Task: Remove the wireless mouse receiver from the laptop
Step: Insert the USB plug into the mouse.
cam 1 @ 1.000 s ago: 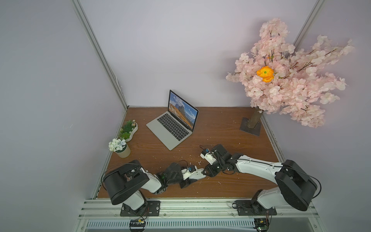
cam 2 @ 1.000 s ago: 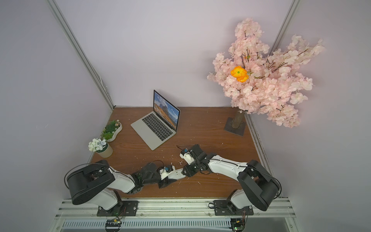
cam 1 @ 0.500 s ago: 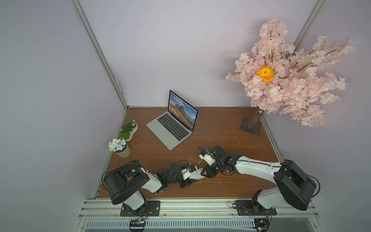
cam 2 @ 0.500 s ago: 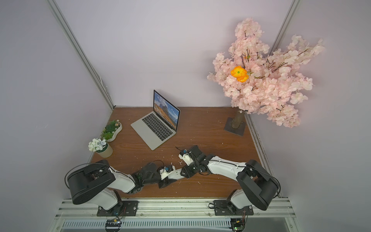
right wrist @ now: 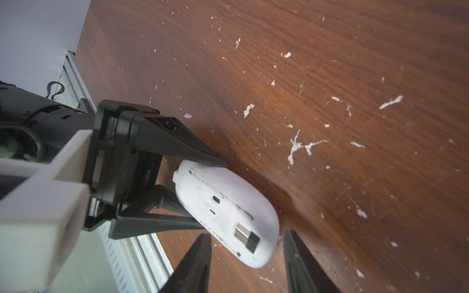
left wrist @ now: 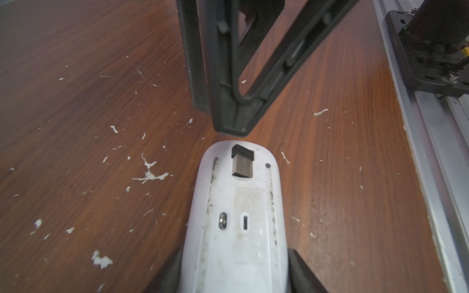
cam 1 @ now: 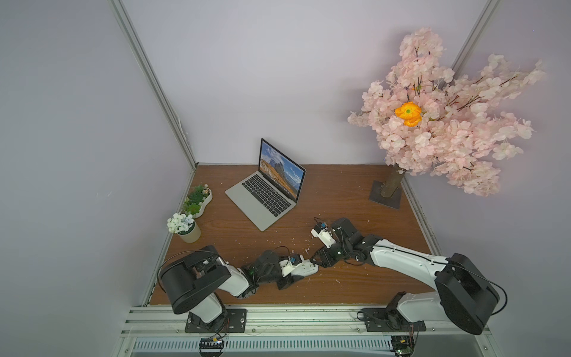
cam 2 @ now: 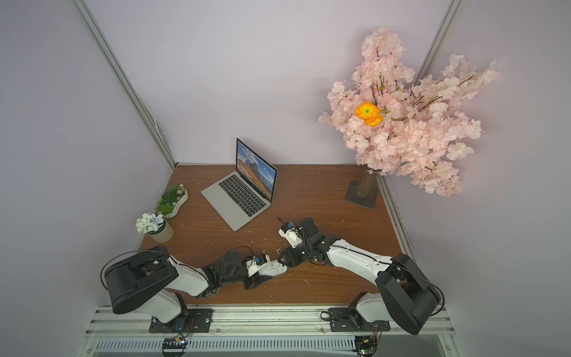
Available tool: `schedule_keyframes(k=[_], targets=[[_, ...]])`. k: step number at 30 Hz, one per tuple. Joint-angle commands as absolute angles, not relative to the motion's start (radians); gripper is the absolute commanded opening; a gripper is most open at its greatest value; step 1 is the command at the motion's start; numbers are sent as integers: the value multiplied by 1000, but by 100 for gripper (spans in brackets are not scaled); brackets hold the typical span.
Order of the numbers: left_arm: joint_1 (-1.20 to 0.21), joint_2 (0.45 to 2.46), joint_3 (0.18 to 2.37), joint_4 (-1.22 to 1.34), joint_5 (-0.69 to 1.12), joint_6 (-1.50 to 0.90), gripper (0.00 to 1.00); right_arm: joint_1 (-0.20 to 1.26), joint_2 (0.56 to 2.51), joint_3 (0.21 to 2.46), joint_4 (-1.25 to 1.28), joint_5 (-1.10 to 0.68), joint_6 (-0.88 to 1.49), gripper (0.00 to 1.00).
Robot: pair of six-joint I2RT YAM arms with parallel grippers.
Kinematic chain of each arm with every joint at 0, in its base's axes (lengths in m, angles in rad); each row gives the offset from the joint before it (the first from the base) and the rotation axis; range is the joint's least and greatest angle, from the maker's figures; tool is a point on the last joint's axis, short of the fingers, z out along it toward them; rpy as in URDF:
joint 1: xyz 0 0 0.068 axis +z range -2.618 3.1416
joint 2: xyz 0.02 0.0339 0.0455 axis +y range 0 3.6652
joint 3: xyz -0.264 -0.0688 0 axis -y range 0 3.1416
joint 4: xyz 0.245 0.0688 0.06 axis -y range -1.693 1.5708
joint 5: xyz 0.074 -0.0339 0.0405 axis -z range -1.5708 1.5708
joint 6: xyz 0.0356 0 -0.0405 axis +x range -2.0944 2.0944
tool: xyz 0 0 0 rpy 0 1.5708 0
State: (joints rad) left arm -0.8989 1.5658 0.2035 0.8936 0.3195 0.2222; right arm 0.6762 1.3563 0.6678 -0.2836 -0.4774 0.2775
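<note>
Now, receiver [left wrist: 243, 162]: out of the laptop [cam 1: 265, 197], in the upturned mouse [left wrist: 236, 228] slot.
Left end effector [right wrist: 210, 192]: pinching the mouse.
Right end effector [right wrist: 247, 233]: spread beside its tip.
Next: I would retreat straight, slowly.

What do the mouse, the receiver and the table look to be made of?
The mouse: probably white matte plastic, with a smooth moulded underside that is scuffed and grimy. The receiver: a brushed grey metal plug with a black, plastic-looking cap. The table: reddish-brown wood grain with a slight sheen. I cannot tell whether it is solid wood or laminate.
</note>
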Motion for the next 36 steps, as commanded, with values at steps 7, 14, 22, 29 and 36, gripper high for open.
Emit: schedule_keyframes(k=[7, 14, 22, 29, 36], targets=[[-910, 1583, 216, 847, 321, 233, 51, 677, 1398, 675, -354, -463, 267, 36], [-909, 1585, 217, 848, 318, 233, 51, 677, 1422, 687, -341, -477, 285, 36], [-908, 1583, 215, 848, 319, 232, 51, 672, 1464, 704, -347, -480, 295, 35], [-909, 1587, 218, 848, 318, 233, 51, 644, 1467, 709, -338, -514, 300, 35], [-908, 1586, 217, 844, 318, 234, 51, 626, 1476, 713, -340, -527, 296, 35]])
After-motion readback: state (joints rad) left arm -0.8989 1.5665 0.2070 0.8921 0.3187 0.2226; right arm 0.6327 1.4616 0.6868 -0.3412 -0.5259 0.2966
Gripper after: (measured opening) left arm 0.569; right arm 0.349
